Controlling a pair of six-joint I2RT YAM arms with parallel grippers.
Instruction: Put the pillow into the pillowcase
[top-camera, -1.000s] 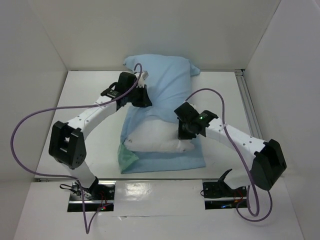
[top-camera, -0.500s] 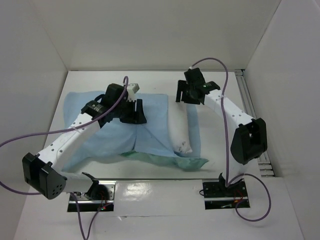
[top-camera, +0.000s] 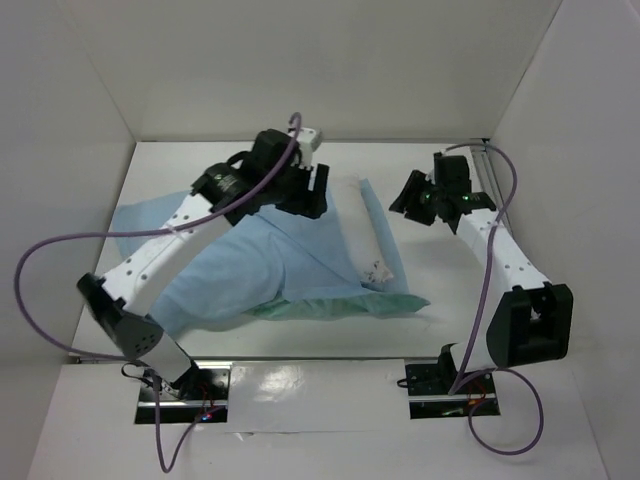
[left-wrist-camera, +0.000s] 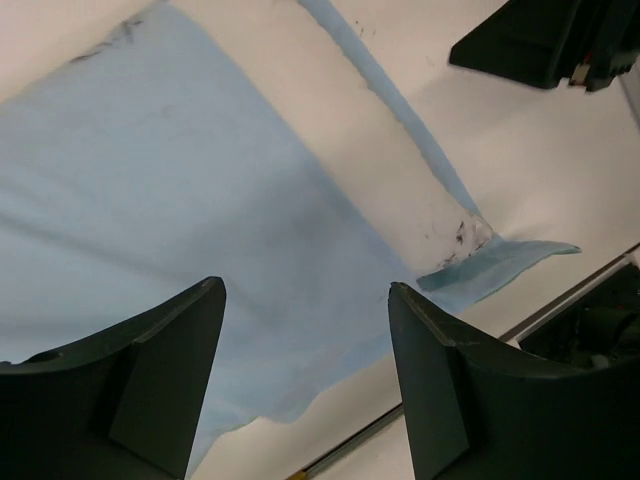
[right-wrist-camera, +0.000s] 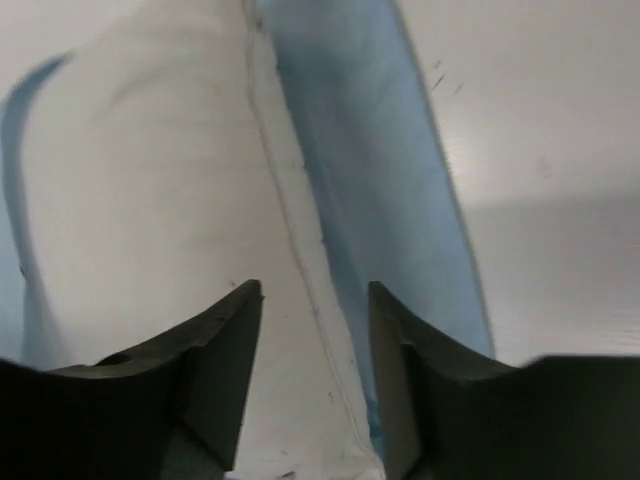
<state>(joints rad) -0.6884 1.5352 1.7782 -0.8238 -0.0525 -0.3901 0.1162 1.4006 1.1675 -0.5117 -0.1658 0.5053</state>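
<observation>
The pale blue pillowcase (top-camera: 225, 260) lies spread across the table, with its sea-green face (top-camera: 340, 305) turned out along the near edge. The white pillow (top-camera: 352, 235) shows as a long strip in its right side, one corner (top-camera: 377, 270) poking out. My left gripper (top-camera: 316, 192) hovers open over the back of the cloth, holding nothing. In the left wrist view the left gripper (left-wrist-camera: 305, 288) hangs above the pillowcase (left-wrist-camera: 180, 190) and the pillow (left-wrist-camera: 330, 130). My right gripper (top-camera: 408, 195) is open just right of the pillow. In the right wrist view the right gripper (right-wrist-camera: 315, 286) is over the pillow (right-wrist-camera: 150, 190) and the pillowcase (right-wrist-camera: 370, 170).
White walls close in the table at the back (top-camera: 300, 70), left and right. A metal rail (top-camera: 497, 205) runs along the right edge. Purple cables (top-camera: 40, 260) loop off both arms. Bare table (top-camera: 445, 285) lies right of the cloth.
Both grippers have opened and let go of the cloth. The left arm swung back and to the right; the right arm drew off to the right. The pillowcase has settled.
</observation>
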